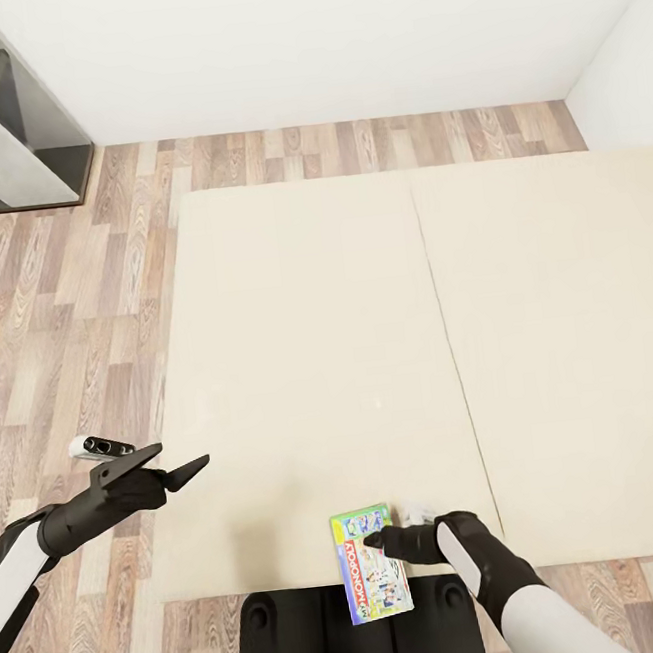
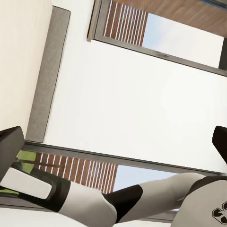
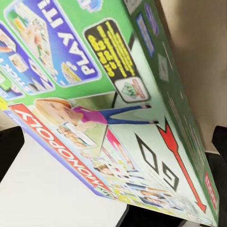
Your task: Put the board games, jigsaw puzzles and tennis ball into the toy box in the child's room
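Bedroom (bed (image 1: 368, 342), wood floor (image 1: 65, 324))

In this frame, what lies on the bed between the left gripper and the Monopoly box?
Only bare cream mattress: in the head view the bed carries nothing between the left gripper and the Monopoly box.

The bed (image 1: 371, 362) spreads wide and flat across the room, a cream mattress with a single seam line running from its far edge toward the near one, a little right of the middle. It sits on a wood-plank floor (image 1: 55, 325), which shows along the bed's left side, beyond its far edge up to the white wall, and in a strip at the near edge. The mattress surface is bare apart from one thing at its near edge: the Monopoly box (image 1: 370, 562), green with bright printing, which seems to overhang that edge, though whether it truly rests on the mattress is hard to judge from here.
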Motion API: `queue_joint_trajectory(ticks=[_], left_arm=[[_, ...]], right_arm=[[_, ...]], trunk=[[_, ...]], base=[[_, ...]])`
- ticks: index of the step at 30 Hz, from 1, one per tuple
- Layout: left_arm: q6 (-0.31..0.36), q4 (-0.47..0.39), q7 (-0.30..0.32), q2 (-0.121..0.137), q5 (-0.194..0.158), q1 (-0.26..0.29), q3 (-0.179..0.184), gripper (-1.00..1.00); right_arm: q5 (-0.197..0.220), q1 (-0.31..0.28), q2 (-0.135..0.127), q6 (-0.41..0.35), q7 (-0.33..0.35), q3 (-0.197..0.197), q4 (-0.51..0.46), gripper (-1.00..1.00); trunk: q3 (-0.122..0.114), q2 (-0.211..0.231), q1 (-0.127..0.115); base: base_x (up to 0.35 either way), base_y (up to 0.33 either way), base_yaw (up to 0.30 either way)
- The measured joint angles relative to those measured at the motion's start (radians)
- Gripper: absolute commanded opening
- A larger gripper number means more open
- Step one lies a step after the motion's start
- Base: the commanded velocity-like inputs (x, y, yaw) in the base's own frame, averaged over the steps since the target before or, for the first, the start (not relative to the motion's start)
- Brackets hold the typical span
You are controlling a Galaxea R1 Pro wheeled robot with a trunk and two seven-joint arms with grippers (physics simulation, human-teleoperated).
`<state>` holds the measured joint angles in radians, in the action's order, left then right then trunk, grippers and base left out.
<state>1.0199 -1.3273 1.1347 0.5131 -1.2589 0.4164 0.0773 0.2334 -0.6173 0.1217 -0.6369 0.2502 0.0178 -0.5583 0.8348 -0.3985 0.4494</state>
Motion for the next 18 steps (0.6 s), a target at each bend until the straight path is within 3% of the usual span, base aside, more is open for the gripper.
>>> queue_joint_trajectory(ticks=[18], left_arm=[[0.001, 0.0, 0.001, 0.001, 0.0, -0.001, -0.001, 1.0]], right_arm=[[-0.001, 0.001, 0.002, 0.004, -0.001, -0.001, 0.0, 1.0]], trunk=[[0.0, 0.0, 0.0]], base=[[0.0, 0.007, 0.0]])
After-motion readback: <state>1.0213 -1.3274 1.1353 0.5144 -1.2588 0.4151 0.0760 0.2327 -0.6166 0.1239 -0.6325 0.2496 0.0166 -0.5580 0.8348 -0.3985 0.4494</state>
